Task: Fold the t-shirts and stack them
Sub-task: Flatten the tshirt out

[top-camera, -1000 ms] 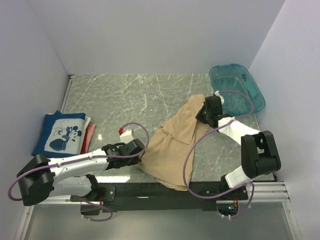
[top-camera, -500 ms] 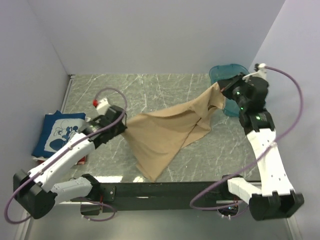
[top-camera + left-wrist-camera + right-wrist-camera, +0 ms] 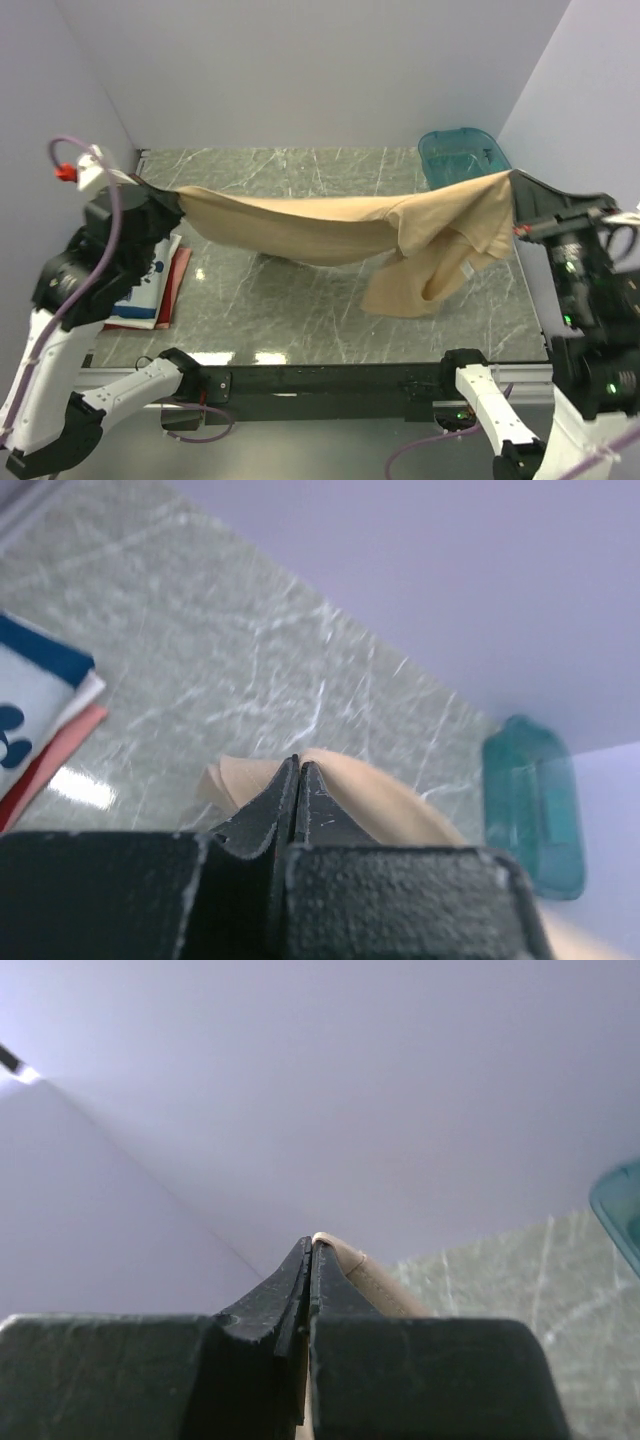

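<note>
left gripper (image 3: 179, 198) pinching one end of tan shirt (image 3: 330, 228), right gripper (image 3: 513, 184) pinching the other, shirt slung between them above table (image 3: 300, 170)

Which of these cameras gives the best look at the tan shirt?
The top external view: it shows the whole tan shirt hanging stretched between the left tool and right tool. Each wrist view catches only a sliver pinched in its own tool.

Top: high behind my bases, down onto bench (image 3: 300, 180).
Wrists: close over my left tool (image 3: 298, 780), right tool (image 3: 309, 1260), looking outward.
Shared: bench, teal tub (image 3: 452, 150).
</note>
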Robot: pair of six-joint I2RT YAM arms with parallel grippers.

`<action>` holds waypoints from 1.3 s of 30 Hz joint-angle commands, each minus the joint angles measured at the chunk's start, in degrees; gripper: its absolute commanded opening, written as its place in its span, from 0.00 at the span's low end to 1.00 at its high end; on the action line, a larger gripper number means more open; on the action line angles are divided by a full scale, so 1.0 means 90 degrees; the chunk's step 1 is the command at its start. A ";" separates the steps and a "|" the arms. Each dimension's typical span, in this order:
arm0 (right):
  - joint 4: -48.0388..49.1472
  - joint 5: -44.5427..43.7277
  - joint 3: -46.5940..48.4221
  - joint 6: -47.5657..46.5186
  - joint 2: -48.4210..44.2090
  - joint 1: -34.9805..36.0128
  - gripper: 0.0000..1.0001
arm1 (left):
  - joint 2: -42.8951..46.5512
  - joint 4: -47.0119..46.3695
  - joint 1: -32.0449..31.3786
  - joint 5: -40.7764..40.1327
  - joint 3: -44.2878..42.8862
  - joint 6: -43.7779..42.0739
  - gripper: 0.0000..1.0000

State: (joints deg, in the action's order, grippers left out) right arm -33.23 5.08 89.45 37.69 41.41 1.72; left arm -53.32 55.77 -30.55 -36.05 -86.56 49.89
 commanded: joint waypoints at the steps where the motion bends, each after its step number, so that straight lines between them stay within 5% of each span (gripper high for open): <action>1: 0.0021 -0.0164 0.0519 0.0069 -0.0031 -0.0034 0.00 | -0.0012 0.0161 0.0035 -0.0466 -0.0819 -0.0455 0.01; 9: 0.1248 0.0245 0.0374 0.0294 0.0974 -0.0034 0.00 | -0.0900 -0.1495 0.0180 -0.0721 -0.1377 -0.1411 0.01; 17: 0.2968 0.0656 0.0539 0.0626 0.2895 -0.0103 0.00 | -0.2989 -0.3158 0.1976 0.1270 -0.2577 -0.1774 0.01; 26: 0.3361 0.1251 0.3105 0.0997 0.4968 -0.0318 0.00 | -0.5228 -0.3354 0.3597 0.3027 -0.5577 -0.1335 0.01; 31: 0.3233 0.1281 0.2701 0.1046 0.4562 -0.0347 0.00 | -0.4175 -0.3930 0.3970 0.3400 -0.4096 -0.1080 0.01; 39: 0.3419 0.1310 -0.1741 0.0998 0.2686 -0.0396 0.00 | -0.2058 -0.4339 0.3990 0.3947 0.0560 -0.0028 0.01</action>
State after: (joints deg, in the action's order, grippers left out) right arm -3.44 16.78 84.40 47.05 69.01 -1.02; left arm -76.01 19.55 5.15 -3.64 -93.27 44.10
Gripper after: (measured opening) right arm 0.008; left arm 0.014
